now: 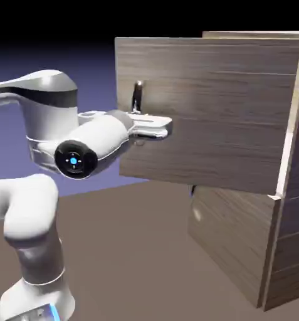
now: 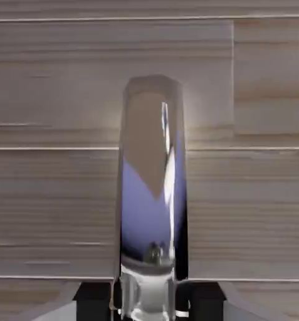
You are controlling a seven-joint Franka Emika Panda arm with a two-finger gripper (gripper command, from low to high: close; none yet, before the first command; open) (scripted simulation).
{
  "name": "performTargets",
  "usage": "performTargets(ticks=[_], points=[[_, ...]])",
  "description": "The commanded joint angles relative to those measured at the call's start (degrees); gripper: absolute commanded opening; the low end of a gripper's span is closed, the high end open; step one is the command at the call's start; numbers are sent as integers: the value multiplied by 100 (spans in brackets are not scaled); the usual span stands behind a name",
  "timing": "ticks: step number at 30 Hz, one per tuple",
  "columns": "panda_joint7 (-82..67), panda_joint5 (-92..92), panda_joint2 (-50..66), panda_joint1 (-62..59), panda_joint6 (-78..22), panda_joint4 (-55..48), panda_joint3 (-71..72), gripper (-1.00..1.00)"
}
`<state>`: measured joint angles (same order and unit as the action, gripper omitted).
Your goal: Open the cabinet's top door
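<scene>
The cabinet (image 1: 294,207) stands at the exterior view's right. Its top door (image 1: 214,113) is swung partly out from the body, hinged on the right, with its free edge toward the arm. A slim curved metal handle (image 1: 138,95) sits near that free edge. My gripper (image 1: 141,123) is shut on the handle's lower part. In the hand view the shiny handle (image 2: 150,188) fills the middle against the door's wood grain (image 2: 252,207). It runs down between the two dark fingertips (image 2: 95,302), where my gripper (image 2: 150,307) clamps it.
The shorter lower panel (image 1: 233,241) is shut below the open door. The brown table top (image 1: 139,251) spreads between the robot's base and the cabinet. My white arm (image 1: 45,144) rises at the left.
</scene>
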<state>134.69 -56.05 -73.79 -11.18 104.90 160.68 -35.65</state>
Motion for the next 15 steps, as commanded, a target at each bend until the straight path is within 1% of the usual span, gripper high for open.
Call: performTargets(ticks=[1, 6, 15], points=[[-18, 173, 94, 76, -211, -140, -208, -100], [-108, 960, 595, 695, -1263, -1014, -1246, -100], [-123, 1895, 1186, 2411, -2961, -2882, -2836, -100]])
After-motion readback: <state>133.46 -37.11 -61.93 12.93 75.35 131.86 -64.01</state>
